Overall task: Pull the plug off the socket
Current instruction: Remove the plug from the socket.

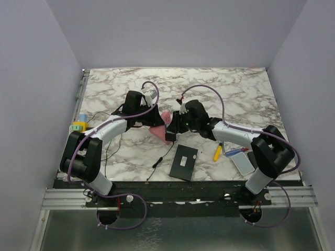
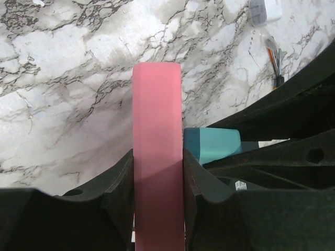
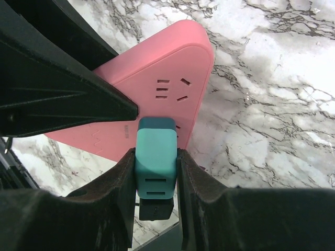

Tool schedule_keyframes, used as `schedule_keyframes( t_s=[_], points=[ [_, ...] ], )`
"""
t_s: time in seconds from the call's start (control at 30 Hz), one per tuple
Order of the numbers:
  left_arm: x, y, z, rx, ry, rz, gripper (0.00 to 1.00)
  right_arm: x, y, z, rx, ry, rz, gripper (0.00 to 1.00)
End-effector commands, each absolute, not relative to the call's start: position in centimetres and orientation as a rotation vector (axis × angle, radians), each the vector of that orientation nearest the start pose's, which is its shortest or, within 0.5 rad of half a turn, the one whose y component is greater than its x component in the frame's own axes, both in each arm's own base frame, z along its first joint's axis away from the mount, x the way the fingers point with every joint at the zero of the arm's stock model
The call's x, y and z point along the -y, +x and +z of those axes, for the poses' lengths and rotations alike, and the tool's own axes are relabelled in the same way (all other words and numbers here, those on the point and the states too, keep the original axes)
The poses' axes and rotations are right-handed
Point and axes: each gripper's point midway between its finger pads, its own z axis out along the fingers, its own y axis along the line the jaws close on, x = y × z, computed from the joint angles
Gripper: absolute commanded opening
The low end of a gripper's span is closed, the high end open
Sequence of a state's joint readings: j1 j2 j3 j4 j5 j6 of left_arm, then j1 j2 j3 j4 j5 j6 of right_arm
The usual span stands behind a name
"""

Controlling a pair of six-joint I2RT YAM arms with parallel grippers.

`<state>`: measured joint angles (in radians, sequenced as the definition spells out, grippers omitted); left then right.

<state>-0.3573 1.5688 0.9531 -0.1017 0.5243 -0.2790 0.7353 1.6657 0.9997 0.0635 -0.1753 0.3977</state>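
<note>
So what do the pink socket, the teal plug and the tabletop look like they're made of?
Pink socket: likely moulded plastic, smooth matte, rounded corners.
Teal plug: also plastic by its look, satin, soft-edged block.
Tabletop: marble-patterned, grey veins on white; real stone or a printed laminate, cannot tell.

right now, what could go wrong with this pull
The left gripper clamps only part of the socket, so a pull may twist or slide it out.
The right gripper pinches the plug by smooth sides and could slip off.
The two grippers sit almost touching and could bump.
</note>
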Motion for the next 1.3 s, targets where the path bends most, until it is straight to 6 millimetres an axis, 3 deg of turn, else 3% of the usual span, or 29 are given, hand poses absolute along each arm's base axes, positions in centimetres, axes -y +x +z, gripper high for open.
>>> schedule_keyframes(
  t_s=[0.0,0.4,0.8,1.27],
  points=[
    [22.4,34.0,11.3,-2.27,0.447,-0.846,0.0,-34.3,28.6,10.5,-2.185,-0.626,0.978,0.0],
    [22.0,34.1,10.9,-2.281,0.477,-0.81,0.0,-33.3,27.7,12.7,-2.069,-0.693,1.235,0.0],
    [21.6,34.2,10.3,-2.301,0.495,-0.778,0.0,-33.1,26.5,12.9,-2.029,-0.799,1.353,0.0],
    [21.1,34.5,9.6,-2.333,0.465,-0.733,0.0,-31.8,28.8,11.0,-2.153,-0.618,1.155,0.0]
  ],
)
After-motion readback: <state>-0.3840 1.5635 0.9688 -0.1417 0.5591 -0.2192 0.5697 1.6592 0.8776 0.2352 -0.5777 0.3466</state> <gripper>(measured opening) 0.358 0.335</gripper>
